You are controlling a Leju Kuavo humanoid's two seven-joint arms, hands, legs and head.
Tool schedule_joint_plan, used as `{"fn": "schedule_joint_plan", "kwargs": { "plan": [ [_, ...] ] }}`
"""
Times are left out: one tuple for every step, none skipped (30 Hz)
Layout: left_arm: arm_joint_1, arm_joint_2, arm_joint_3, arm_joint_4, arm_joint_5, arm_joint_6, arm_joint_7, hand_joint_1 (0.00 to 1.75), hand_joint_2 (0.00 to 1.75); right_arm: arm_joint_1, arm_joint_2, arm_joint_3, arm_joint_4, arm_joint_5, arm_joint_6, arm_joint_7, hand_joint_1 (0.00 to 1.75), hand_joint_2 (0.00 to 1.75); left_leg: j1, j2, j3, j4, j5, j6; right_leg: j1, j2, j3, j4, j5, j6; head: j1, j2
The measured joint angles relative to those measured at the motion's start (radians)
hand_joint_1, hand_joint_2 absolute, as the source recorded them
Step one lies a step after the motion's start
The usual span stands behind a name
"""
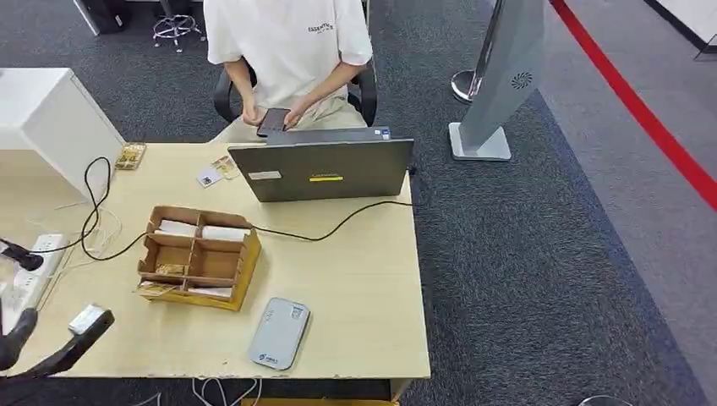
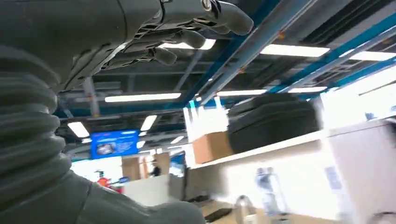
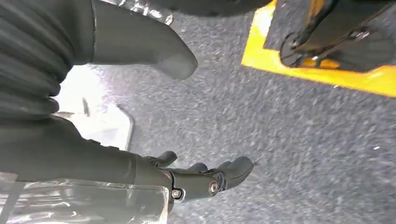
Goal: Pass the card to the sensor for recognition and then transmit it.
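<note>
A humanoid robot faces a desk (image 1: 372, 279) where the cards (image 1: 201, 231) lie flat in the far compartments of an open cardboard organiser (image 1: 199, 257) near the desk's middle, their long sides running across the box — white, thin, stacked. The left hand (image 1: 17, 338), at the near left corner, is the closer one; the cards lie ahead of it and to its right. In the left wrist view its fingers (image 2: 187, 35) are apart and hold nothing. The right hand (image 3: 196, 179) hangs over grey carpet, fingers apart, empty. The grey sensor pad (image 1: 280, 332) rests by the near edge — just beside the organiser.
</note>
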Motion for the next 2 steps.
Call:
{"fn": "schedule_joint_plan", "kwargs": {
  "plan": [
    [0.001,-0.029,0.065,0.015,0.012,0.013,-0.040,0.00,1.75,0.001,0.000,-0.003,0.000,0.000,0.000,0.007,0.00,1.75,0.000,0.000,0.000,0.000,0.000,0.000,0.000,0.000,0.000,0.000,0.000,0.000,0.000,0.000],
    [0.001,-0.063,0.118,0.030,0.018,0.025,-0.075,0.00,1.75,0.001,0.000,-0.006,0.000,0.000,0.000,0.009,0.00,1.75,0.000,-0.001,0.000,0.000,0.000,0.000,0.000,-0.001,0.000,0.000,0.000,0.000,-0.001,0.000]
  ]
}}
